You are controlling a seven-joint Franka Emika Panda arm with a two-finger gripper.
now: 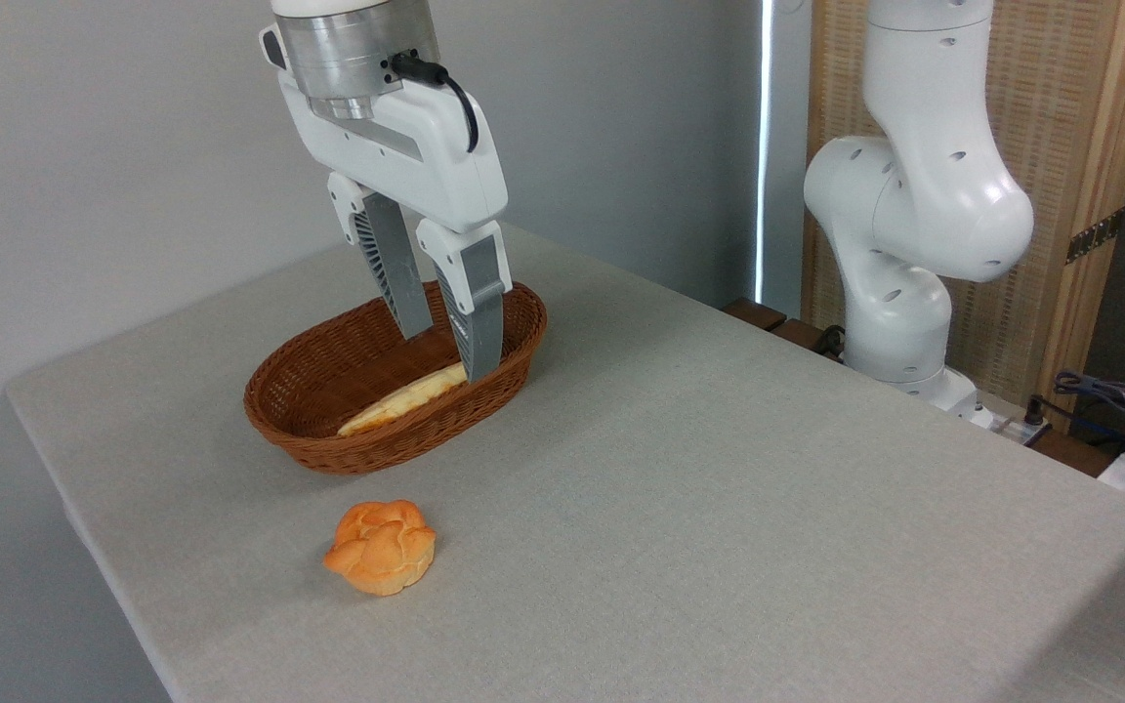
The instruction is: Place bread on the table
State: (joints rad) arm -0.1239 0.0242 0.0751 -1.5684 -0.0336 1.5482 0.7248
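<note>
Step in hand: gripper open over the basket. Pale yellow braided bread (404, 398) lies inside brown oval wicker basket (328, 449) at table's (719, 508) 10 o'clock. White two-finger gripper (453, 353), fingers apart, is by the loaf's 2 o'clock end; contact can't be told. Next: turn above the basket. Orange knotted bun (382, 546) sits near basket's 6 o'clock.

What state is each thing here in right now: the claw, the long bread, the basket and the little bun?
gripper: open, fingers over the basket, nothing visibly clamped.
bread: lying in the basket, its right end by the nearer finger; contact can't be told.
basket: upright on the table, holding the bread.
bun: resting on the table in front of the basket, untouched.
table: cloth-covered, bread not yet on it.
</note>
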